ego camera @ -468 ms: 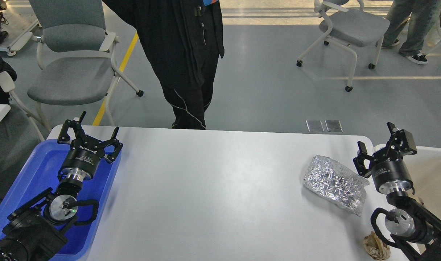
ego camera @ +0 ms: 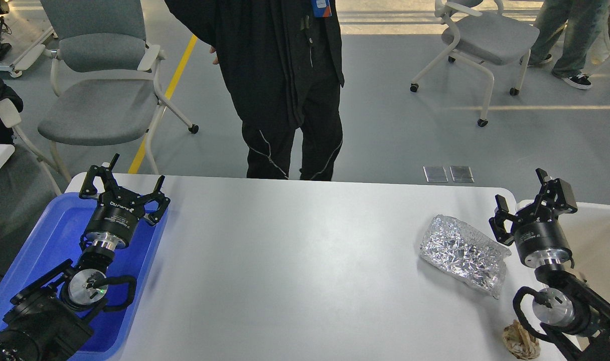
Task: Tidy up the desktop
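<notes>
The white desktop [ego camera: 295,260] fills the middle of the head view. A crinkled silver foil bag [ego camera: 463,253] lies on it at the right. A crumpled brown paper ball [ego camera: 519,342] sits near the front right corner. My left gripper [ego camera: 124,184] is open and empty above the far end of the blue tray [ego camera: 44,240]. My right gripper [ego camera: 528,196] is open and empty just right of the foil bag, at the desktop's right edge.
An off-white rimmed bin [ego camera: 598,240] stands beside the desktop on the right. A person in black [ego camera: 285,85] stands close behind the far edge. Grey chairs [ego camera: 99,90] stand on the floor behind.
</notes>
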`<state>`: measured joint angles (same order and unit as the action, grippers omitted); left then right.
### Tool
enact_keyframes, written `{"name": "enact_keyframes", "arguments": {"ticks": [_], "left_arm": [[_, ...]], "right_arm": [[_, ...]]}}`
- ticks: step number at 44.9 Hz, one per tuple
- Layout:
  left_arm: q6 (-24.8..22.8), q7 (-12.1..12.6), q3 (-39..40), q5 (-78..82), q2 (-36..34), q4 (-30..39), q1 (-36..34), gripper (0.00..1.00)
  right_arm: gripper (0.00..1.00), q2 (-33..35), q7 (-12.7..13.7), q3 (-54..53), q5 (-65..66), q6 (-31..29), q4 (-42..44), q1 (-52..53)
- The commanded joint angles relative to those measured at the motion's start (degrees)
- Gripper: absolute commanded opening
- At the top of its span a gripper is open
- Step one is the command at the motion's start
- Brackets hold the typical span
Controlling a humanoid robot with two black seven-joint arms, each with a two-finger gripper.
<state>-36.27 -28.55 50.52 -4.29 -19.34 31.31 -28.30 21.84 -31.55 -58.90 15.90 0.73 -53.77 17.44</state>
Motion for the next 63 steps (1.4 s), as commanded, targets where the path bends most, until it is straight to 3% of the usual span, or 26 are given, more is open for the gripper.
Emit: {"name": "enact_keyframes", "arguments": {"ticks": [1,26,29,31,39,47,53,63], "left_arm": [[0.0,0.0,0.0,0.0,0.0,0.0,0.0,1.00],[0.0,0.0,0.0,0.1,0.0,0.0,0.0,1.00],[0.1,0.0,0.0,0.0,0.0,0.0,0.0,1.00],[0.0,0.0,0.0,0.0,0.0,0.0,0.0,1.00],[0.0,0.0,0.0,0.1,0.0,0.1,0.0,1.00],[-0.5,0.0,-0.1,0.2,0.0,0.1,0.0,1.00],[-0.5,0.0,-0.2,0.2,0.0,0.1,0.0,1.00],[-0.5,0.0,-0.2,0.2,0.0,0.1,0.0,1.00]], "right_arm": [[1.00,0.4,0.0,-0.2,0.0,-0.2,-0.2,0.1],[1.00,0.7,-0.2,-2.1,-0.1,-0.4,0.1,0.9],[1.00,1.1,0.7,-0.9,0.0,-1.1,-0.5,1.1],[1.00,1.8,1.9,-0.6,0.0,-1.3,-1.8,1.1],[1.00,7.9,12.6,0.4,0.4,-0.7,-11.4,-0.5],[1.00,15.7,16.6,6.6,5.3,-0.9,-16.5,0.4],[1.00,19.1,22.6,10.9,13.6,-0.9,-19.6,2.2],[1.00,23.9,24.1,20.6,27.7,-1.0,-20.7,7.6]]}}
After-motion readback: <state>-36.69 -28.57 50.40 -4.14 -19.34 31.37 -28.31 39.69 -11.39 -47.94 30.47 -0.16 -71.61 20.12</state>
